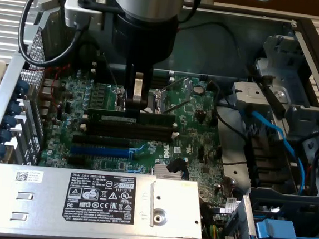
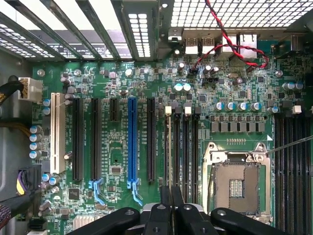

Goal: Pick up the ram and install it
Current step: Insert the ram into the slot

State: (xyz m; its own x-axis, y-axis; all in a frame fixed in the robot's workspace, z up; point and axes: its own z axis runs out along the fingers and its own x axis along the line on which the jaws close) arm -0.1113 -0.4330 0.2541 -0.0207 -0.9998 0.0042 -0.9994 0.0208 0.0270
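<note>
Here, in the exterior view, my gripper (image 1: 137, 103) hangs straight down from the arm over the open computer case. Its jaws are drawn close together, pinching the upper edge of the ram (image 1: 148, 119). The ram stands on edge, level, along the black memory slots (image 1: 130, 131), at the one farthest from the power supply (image 1: 85, 202). Its green strip and dark chips face the camera. I cannot tell whether it is pressed fully home.

That view also gives me the wider case. The grey power supply runs along the near side, blue cables (image 1: 275, 132) lie in the bay toward the exterior view's right, and a round coin battery (image 1: 198, 90) sits beyond the slots. The power supply's black label (image 1: 110, 198) reads DELL at its head, and the rows of small print and marks below are too fine for me to read. A white DELL logo (image 1: 168, 151) sits on the motherboard (image 1: 198, 128) just beside the slots.

The wrist view looks straight down on the board. There my fingers (image 2: 165, 210) show as two black bars nearly touching, over the row of memory slots. It adds the blue expansion slot (image 2: 131, 142) seen lengthwise and a white slot (image 2: 55, 132). It also adds the open processor socket (image 2: 237, 183) in its metal frame and a twisted red-and-black wire (image 2: 230, 46) looping by the rear ports. The white printing beside the slots is too small to read.
</note>
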